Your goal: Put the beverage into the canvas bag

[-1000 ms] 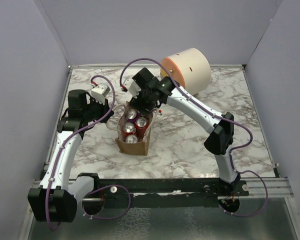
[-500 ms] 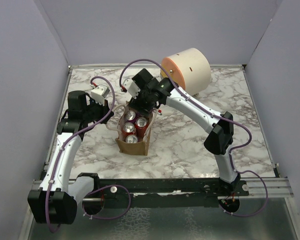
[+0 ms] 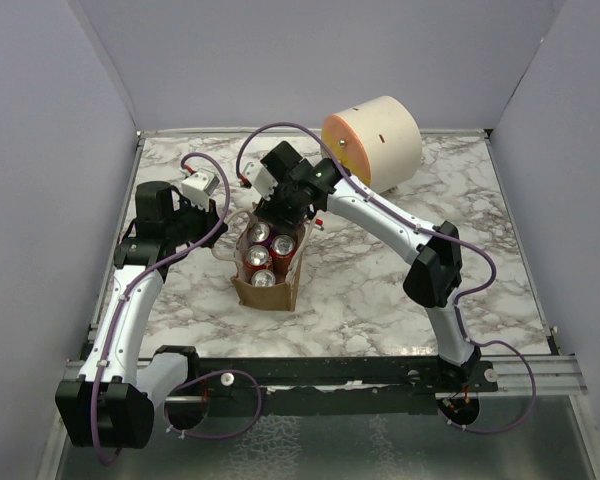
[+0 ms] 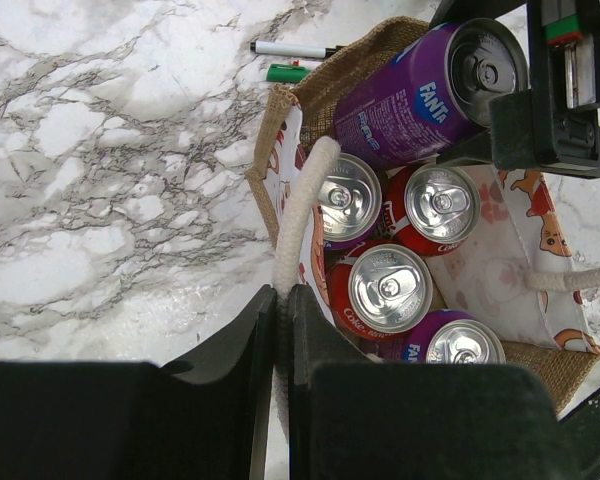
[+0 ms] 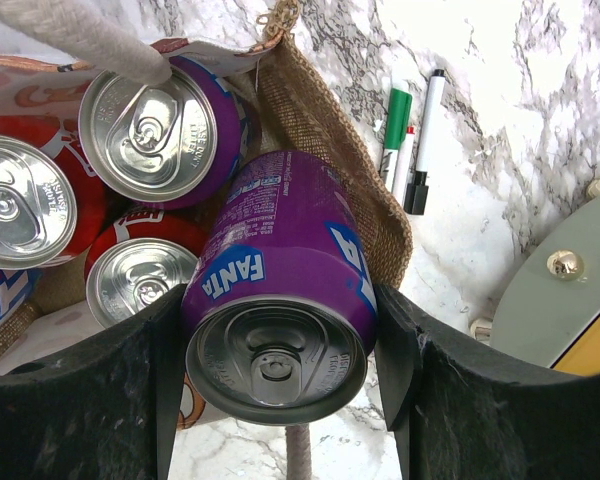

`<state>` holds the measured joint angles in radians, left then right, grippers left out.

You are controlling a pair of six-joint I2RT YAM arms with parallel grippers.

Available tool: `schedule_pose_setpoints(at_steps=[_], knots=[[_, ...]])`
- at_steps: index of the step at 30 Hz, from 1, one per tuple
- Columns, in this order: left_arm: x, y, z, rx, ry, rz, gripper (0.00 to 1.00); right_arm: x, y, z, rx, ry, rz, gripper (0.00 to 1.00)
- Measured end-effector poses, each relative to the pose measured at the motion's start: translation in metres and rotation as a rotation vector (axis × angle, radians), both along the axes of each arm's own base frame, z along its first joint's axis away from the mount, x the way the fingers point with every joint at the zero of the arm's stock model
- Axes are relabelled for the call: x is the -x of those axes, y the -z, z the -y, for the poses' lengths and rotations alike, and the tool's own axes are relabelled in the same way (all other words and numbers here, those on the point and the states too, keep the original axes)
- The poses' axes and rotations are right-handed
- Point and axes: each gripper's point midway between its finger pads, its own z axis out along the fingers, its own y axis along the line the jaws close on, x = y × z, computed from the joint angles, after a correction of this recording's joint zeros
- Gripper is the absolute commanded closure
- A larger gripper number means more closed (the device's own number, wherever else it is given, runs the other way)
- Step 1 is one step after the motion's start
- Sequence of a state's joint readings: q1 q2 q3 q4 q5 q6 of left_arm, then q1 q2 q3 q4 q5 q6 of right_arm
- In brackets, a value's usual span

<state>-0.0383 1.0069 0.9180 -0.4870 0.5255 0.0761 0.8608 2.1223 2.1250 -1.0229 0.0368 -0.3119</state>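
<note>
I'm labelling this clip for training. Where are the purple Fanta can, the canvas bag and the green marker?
purple Fanta can [image 5: 280, 230]: right wrist view, on its purple side.
canvas bag [image 5: 325, 130]: right wrist view, on its woven wall.
green marker [image 5: 396, 115]: right wrist view, on its green end.

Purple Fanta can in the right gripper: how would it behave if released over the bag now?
The purple Fanta can is smooth and round, held tilted in the right gripper, so it would probably slide and roll rather than stand. It seems unopened, so likely heavy. The upright cans in the canvas bag leave little room.
</note>
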Motion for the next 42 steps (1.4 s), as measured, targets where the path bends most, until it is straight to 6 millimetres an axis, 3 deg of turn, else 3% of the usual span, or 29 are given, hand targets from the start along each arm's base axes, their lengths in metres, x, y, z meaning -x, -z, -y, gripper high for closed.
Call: schedule_pose_setpoints(at_steps=[11, 18, 28, 34, 42], knots=[[0.001, -0.002, 0.0, 0.0, 0.0, 0.006, 1.0, -0.001, 0.002, -0.001, -0.011, -0.011, -0.008, 0.31], [0.001, -0.002, 0.0, 0.0, 0.0, 0.006, 1.0, -0.002, 0.014, -0.002, -0.01, -0.018, -0.015, 0.28], [0.001, -0.002, 0.0, 0.0, 0.0, 0.009, 1.0, 0.0, 0.011, -0.005, -0.03, -0.031, -0.022, 0.27], [0.001, -0.002, 0.0, 0.0, 0.0, 0.008, 1.0, 0.002, 0.005, -0.003, -0.051, -0.041, -0.026, 0.31], [0.001, -0.002, 0.0, 0.0, 0.0, 0.008, 1.0, 0.004, -0.007, -0.003, -0.093, -0.075, -0.008, 0.47]])
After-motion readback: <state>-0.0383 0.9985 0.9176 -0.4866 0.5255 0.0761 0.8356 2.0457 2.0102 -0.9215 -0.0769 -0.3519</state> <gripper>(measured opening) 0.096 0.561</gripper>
